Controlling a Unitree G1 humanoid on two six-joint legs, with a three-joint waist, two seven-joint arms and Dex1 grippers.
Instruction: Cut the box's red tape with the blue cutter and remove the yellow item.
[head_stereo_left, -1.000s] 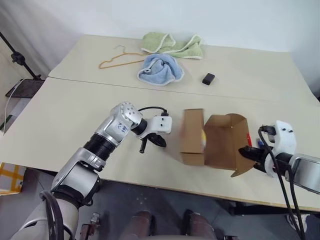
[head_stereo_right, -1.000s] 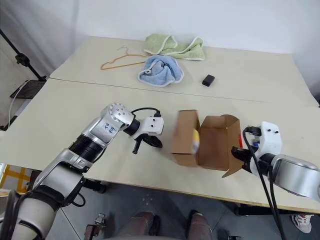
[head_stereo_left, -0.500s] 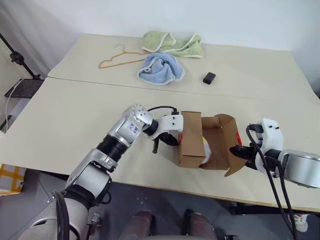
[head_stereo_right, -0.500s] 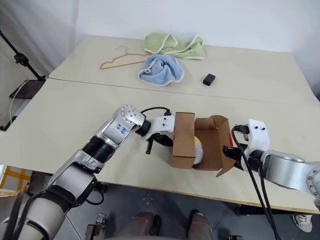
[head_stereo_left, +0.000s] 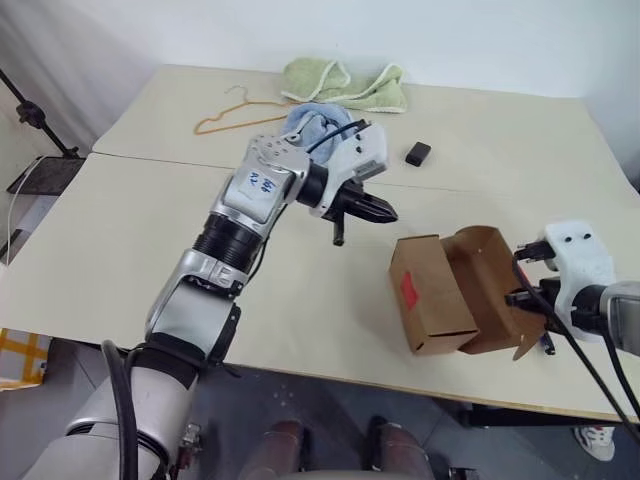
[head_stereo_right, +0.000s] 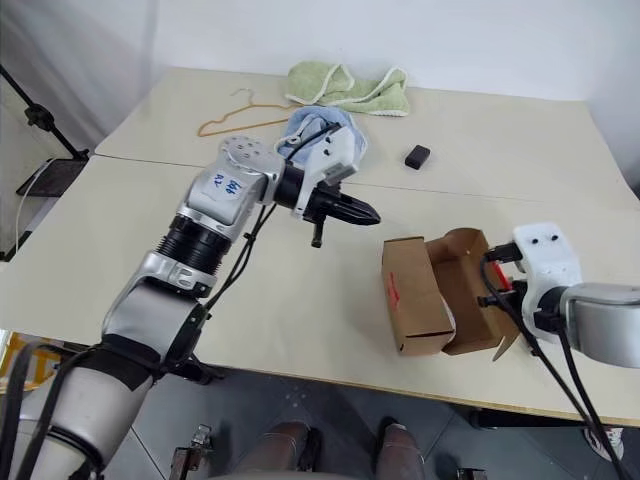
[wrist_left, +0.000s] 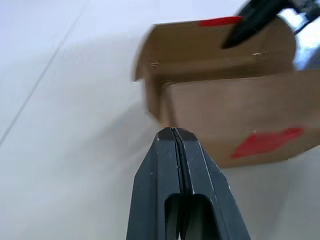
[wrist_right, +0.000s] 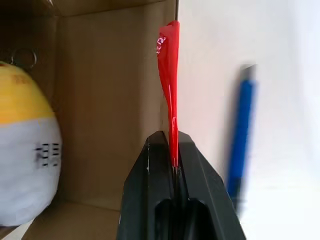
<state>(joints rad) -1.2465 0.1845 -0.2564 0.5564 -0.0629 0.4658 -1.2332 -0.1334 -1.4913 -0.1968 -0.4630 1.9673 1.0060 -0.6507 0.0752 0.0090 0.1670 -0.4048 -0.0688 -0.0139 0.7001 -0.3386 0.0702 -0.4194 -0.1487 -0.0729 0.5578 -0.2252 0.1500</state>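
The brown cardboard box sits near the front edge of the table, its flaps hanging open toward the right arm. A patch of red tape shows on the side of the box that faces the left arm. Inside the box, seen from the right wrist, rests the yellow item, a rounded yellow-and-white thing with a small ring at its top. The right gripper is at the open flap of the box, fingers pinched together on the red tape edge that runs along that flap. The blue cutter lies on the table just beside the box, on the right gripper's side. The left gripper hangs above the table, well apart from the box and behind it, fingers pressed together on nothing. Farther behind the box lie a light blue towel, a green towel, an orange wire hanger and a small black block.
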